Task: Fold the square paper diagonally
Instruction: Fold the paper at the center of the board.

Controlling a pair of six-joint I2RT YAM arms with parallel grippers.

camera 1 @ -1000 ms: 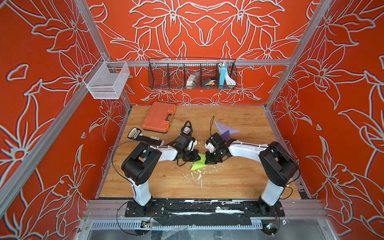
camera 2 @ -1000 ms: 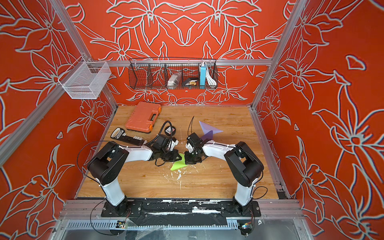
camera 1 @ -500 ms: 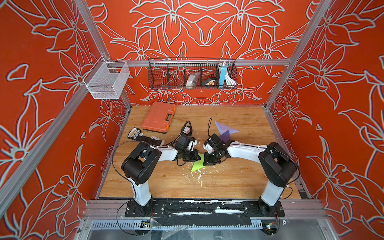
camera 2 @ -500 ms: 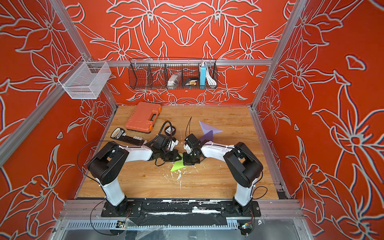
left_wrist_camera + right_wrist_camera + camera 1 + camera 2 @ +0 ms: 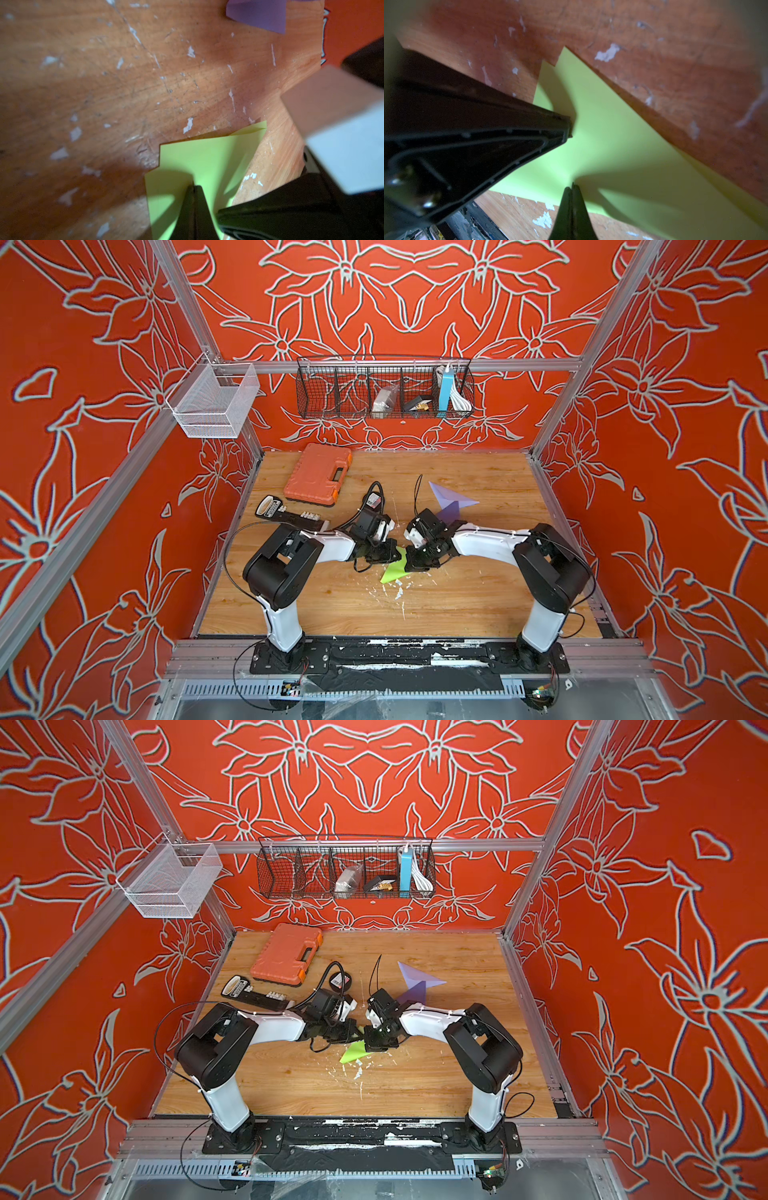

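The green paper lay folded on the worktop, well apart from the orange case. Both fully closed and gripping nothing, the left claw and right claw rested their tips on it.

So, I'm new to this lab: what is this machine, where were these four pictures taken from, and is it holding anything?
Two robot arms, left arm and right arm, stand bolted at the front of a wooden table. Two pictures look down from two overhead cameras; the other two come from a camera on each wrist. On the table lie a green paper, folded over, a purple folded paper and an orange case. Both arms' jaws are shut, tips resting on the green paper; nothing is gripped.
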